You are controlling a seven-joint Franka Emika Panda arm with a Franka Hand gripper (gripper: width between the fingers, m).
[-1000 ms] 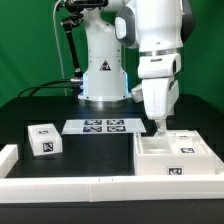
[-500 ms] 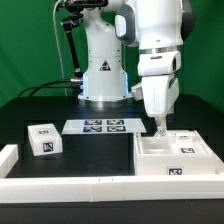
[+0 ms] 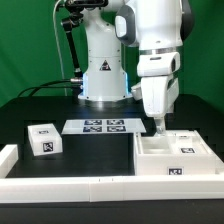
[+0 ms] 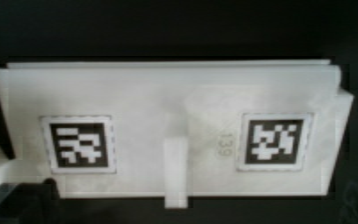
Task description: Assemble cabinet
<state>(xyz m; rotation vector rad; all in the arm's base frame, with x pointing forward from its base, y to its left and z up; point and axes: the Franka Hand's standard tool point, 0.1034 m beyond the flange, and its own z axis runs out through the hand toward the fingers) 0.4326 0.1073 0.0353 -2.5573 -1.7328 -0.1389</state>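
Observation:
The cabinet (image 3: pixel 176 157) is a white open shell with thin walls and square tags, lying at the exterior view's right near the front rail. My gripper (image 3: pixel 157 127) points straight down over its rear left corner, fingertips at the wall's height, jaws spread wide and holding nothing. In the wrist view the cabinet (image 4: pixel 176 95) fills the picture from close above, with two tags and a narrow white rib (image 4: pixel 172 165) between them. My fingers are too dark to make out there. A small white tagged block (image 3: pixel 43 140) sits apart at the exterior view's left.
The marker board (image 3: pixel 100 126) lies flat in the middle of the black table, behind the block and the cabinet. A long low white rail (image 3: pixel 70 184) edges the table's front and turns up at the left end. The robot's base (image 3: pixel 103 75) stands behind.

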